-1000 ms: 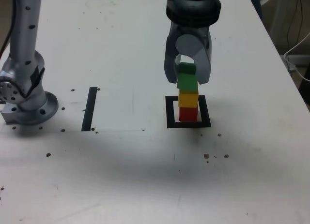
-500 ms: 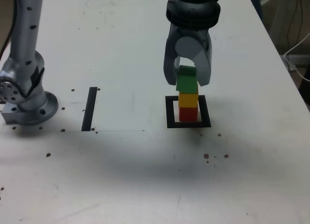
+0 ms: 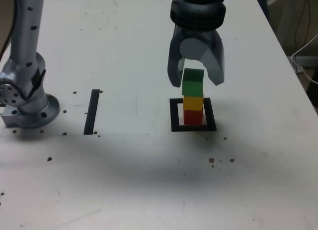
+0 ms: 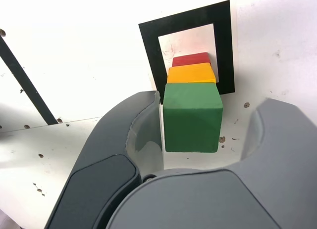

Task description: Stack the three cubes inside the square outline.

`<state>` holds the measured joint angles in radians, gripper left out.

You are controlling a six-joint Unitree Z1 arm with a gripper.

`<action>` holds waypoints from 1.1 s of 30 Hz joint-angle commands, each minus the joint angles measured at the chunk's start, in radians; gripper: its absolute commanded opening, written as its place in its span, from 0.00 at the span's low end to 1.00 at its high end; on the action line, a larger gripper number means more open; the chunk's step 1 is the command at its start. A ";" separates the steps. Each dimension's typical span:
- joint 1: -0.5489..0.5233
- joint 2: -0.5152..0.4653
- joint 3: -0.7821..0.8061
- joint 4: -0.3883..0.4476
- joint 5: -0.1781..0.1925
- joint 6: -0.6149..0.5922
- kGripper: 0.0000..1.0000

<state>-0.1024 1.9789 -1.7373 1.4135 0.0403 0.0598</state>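
white table (image 3: pixel 124 51), three cubes (image 3: pixel 193 96) stacked, one square outline (image 3: pixel 175 115)

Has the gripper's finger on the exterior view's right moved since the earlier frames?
Yes. That finger swung rightward, away from the green cube, opening the gripper.

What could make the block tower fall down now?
The tool is open, but one finger sits right against the green cube, so lifting away crookedly might drag it off. The green cube also looks slightly offset on the yellow cube, leaving little margin. A topple could knock the red cube out of the square outline.
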 commanded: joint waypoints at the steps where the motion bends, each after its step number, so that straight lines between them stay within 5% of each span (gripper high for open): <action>1: 0.001 -0.021 0.001 0.004 0.001 0.001 0.99; 14: 0.001 -0.188 0.104 0.008 -0.010 -0.011 0.99; 33: 0.055 -0.424 0.533 -0.112 0.000 -0.015 0.99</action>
<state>-0.0516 1.5635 -1.2210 1.3058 0.0391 0.0431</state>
